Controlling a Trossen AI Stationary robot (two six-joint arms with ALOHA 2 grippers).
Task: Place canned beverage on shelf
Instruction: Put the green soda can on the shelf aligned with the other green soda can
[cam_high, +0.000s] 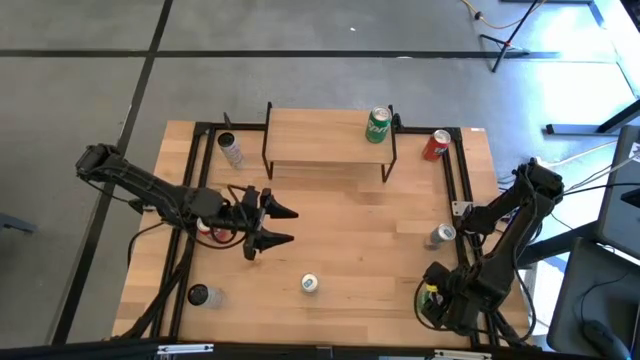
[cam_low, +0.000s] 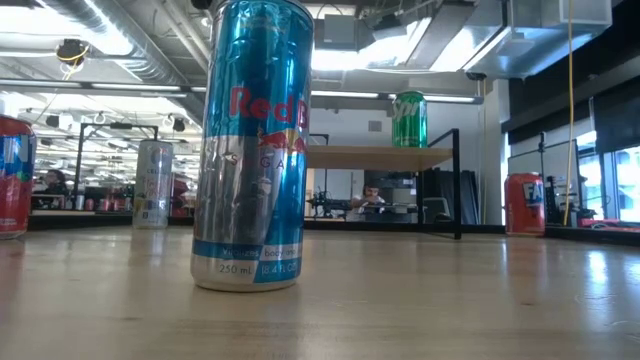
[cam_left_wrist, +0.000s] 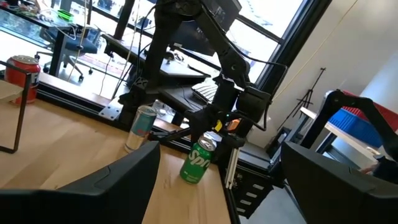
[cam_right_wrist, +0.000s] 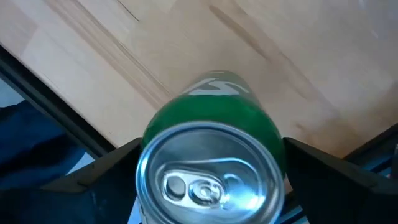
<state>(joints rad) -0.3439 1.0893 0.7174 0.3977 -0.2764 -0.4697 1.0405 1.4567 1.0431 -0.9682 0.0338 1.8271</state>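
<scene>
The shelf stands at the table's far middle, and a green can stands upright on its plank near the right end; both also show in the low view, the shelf with the can on it. My right gripper is at the near right corner, open around a second green can, which also shows in the left wrist view. My left gripper hovers open and empty over the table's left middle, its fingers pointing toward the right edge. My right gripper has the second green can between its two open fingers, one on each side of its wall just below the top rim. The fingers come from above, pointing down. The can stays upright, and its bottom appears to stand on the table.
A red can stands right of the shelf and a silver can left of it. A silver can stands near the right rail, a blue-silver can near the front middle, and a dark can at the front left. Black rails border the tabletop.
</scene>
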